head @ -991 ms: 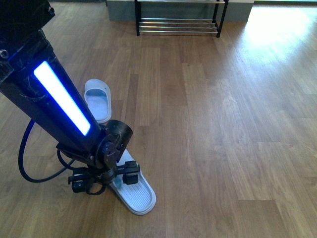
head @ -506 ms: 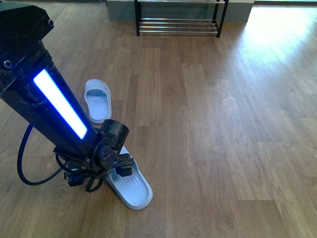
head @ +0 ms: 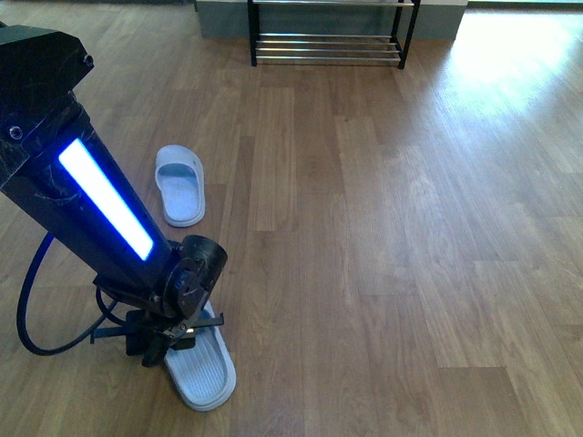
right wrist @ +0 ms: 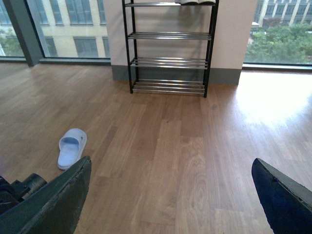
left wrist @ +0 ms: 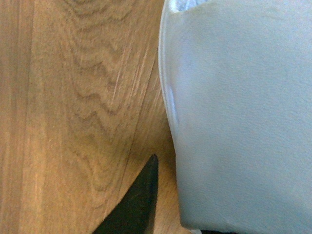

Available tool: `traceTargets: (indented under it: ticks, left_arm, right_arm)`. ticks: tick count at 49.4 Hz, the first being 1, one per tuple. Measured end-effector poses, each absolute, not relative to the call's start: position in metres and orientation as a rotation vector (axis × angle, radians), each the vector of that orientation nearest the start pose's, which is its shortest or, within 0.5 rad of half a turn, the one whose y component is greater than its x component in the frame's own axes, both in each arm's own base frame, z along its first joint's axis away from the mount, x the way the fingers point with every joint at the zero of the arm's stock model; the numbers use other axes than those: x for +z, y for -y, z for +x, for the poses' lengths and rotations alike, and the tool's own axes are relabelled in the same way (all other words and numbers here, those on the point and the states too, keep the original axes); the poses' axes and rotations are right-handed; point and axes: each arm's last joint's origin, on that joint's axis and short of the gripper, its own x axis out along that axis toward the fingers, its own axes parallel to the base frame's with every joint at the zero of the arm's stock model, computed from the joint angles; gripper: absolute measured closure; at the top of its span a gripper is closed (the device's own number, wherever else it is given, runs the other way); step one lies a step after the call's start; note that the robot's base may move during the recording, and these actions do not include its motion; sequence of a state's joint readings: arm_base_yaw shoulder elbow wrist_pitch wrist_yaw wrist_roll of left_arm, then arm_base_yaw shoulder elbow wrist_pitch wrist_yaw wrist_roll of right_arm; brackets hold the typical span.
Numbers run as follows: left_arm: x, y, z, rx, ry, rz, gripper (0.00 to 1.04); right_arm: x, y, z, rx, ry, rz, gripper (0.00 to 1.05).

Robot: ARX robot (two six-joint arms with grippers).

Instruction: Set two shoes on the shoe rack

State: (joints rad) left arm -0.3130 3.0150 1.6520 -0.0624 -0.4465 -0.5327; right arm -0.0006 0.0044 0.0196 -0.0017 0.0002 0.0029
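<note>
The two shoes here are pale blue-white slide slippers. One slipper (head: 202, 375) lies on the wood floor at the near left, and my left gripper (head: 173, 332) is shut on its toe end. In the left wrist view that slipper (left wrist: 239, 112) fills the frame beside one dark finger (left wrist: 141, 200). The other slipper (head: 179, 185) (right wrist: 71, 147) lies alone farther back on the left. The black-framed shoe rack (head: 328, 41) (right wrist: 169, 46) with silver bar shelves stands against the far wall. My right gripper (right wrist: 170, 165) is open over bare floor and holds nothing.
Wood floor stretches between the slippers and the rack. A flat object (right wrist: 195, 2) rests on the rack's top shelf. Large windows flank the wall behind the rack. Sunlight glares on the floor at the far right (head: 510, 55).
My left arm has pulled back toward the near left, dragging the held slipper with it. The slipper has swung from angling somewhat right to pointing nearly straight toward me.
</note>
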Motion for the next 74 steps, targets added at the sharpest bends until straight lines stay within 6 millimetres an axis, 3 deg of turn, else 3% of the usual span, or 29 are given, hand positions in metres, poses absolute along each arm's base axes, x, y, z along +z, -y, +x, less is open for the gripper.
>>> traceTargets:
  ticks: [7,13,17,26,30,32,40,50,55,60,64,69,74]
  left_arm:
    - [-0.181,0.106,0.385,0.492,-1.248,0.143,1.03]
    - [-0.167,0.098,0.382,0.499,-1.239,0.160,1.03]
    - [-0.142,0.090,0.384,0.491,-1.205,0.131,1.03]
    - [-0.051,0.072,0.404,0.475,-1.023,0.014,1.03]
    - [0.014,0.063,0.403,0.479,-0.861,0.000,1.03]
    - [0.036,0.060,0.397,0.474,-0.801,0.002,1.03]
    - [0.117,0.050,0.342,0.456,-0.611,0.008,1.03]
    - [0.168,0.029,0.273,0.493,-0.456,0.006,1.03]
    - [0.179,0.018,0.244,0.520,-0.422,0.001,1.03]
    - [0.188,0.004,0.193,0.558,-0.336,0.040,1.03]
    - [0.191,0.003,0.164,0.566,-0.271,0.100,1.03]
    - [0.185,0.005,0.123,0.565,-0.199,0.169,1.03]
    - [0.179,0.004,0.103,0.550,-0.206,0.234,1.03]
  right_arm:
    - [0.170,0.000,0.097,-0.001,0.014,0.003,0.09]
    - [0.170,0.000,0.097,-0.001,0.014,0.003,0.09]
    - [0.170,0.000,0.097,-0.001,0.014,0.003,0.09]
    - [0.170,0.000,0.097,-0.001,0.014,0.003,0.09]
    - [0.170,0.000,0.097,-0.001,0.014,0.003,0.09]
    - [0.170,0.000,0.097,-0.001,0.014,0.003,0.09]
    - [0.170,0.000,0.097,-0.001,0.014,0.003,0.09]
    - [0.170,0.000,0.097,-0.001,0.014,0.003,0.09]
    - [0.170,0.000,0.097,-0.001,0.014,0.003,0.09]
    - [0.170,0.000,0.097,-0.001,0.014,0.003,0.09]
    - [0.170,0.000,0.097,-0.001,0.014,0.003,0.09]
    - [0.170,0.000,0.097,-0.001,0.014,0.003,0.09]
    - [0.170,0.000,0.097,-0.001,0.014,0.003,0.09]
